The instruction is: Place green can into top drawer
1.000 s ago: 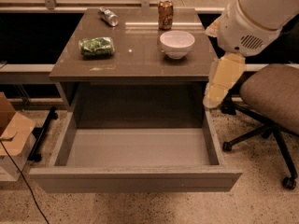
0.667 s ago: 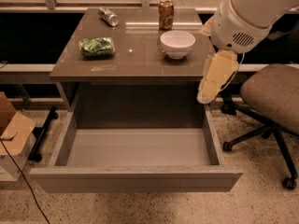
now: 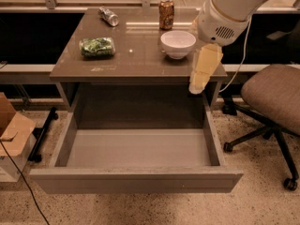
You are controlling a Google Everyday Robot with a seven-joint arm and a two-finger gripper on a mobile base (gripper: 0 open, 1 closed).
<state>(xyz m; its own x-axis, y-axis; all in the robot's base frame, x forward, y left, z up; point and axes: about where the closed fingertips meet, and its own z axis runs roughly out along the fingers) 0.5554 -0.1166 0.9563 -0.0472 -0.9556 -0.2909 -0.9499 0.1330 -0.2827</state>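
Glossy brown tabletop (image 3: 140, 60) is carrying the green can (image 3: 97, 46) on its side near the left edge, while the gripper (image 3: 197, 86) is hanging at the tabletop's right front edge above the pulled-out top drawer (image 3: 136, 182), its spread impossible to tell

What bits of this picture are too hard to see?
Camera view:
1. The table: part of its right edge is hidden behind the claw hanging in front of it.
2. The chair: cut off by the right edge.
3. The brown can: label too small.
4. The box: cut off at left.
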